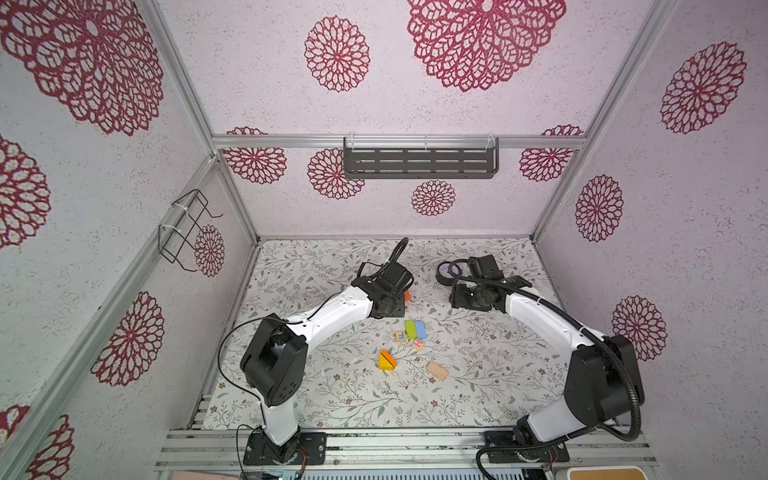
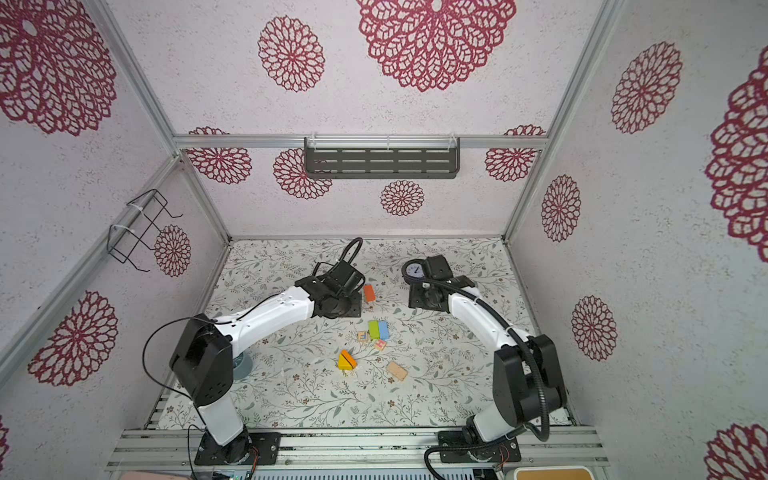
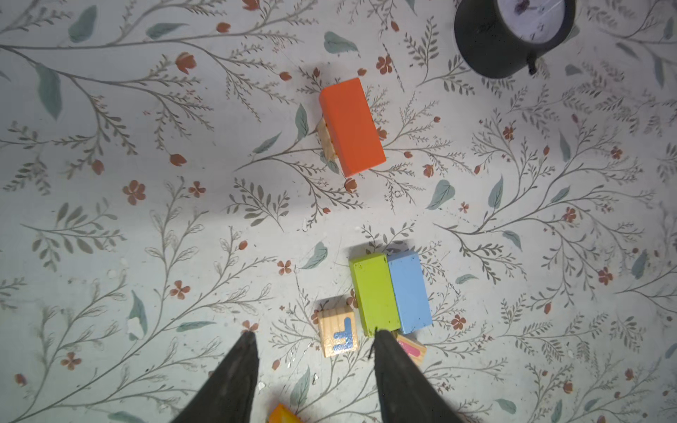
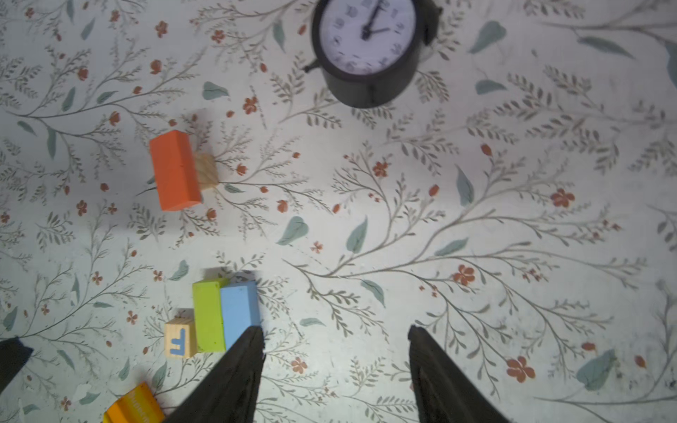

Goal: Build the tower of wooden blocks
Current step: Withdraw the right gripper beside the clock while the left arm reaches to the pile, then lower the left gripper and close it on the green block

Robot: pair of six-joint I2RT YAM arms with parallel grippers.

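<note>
Spread apart, gripping nothing: left gripper [image 3: 314,332], right gripper [image 4: 335,327]; smooth orange-red rectangular wood brick [image 3: 351,126] atop grainy natural-wood cube [image 3: 326,141], green brick [image 3: 373,293] touching blue brick [image 3: 408,289].

Bare mat [image 3: 146,219] between orange block [image 3: 351,126] and green block [image 3: 373,293]; clock [image 3: 509,36] well apart.

Floral table [image 3: 146,146]; orange brick [image 3: 350,126], green brick [image 3: 373,293]
</note>
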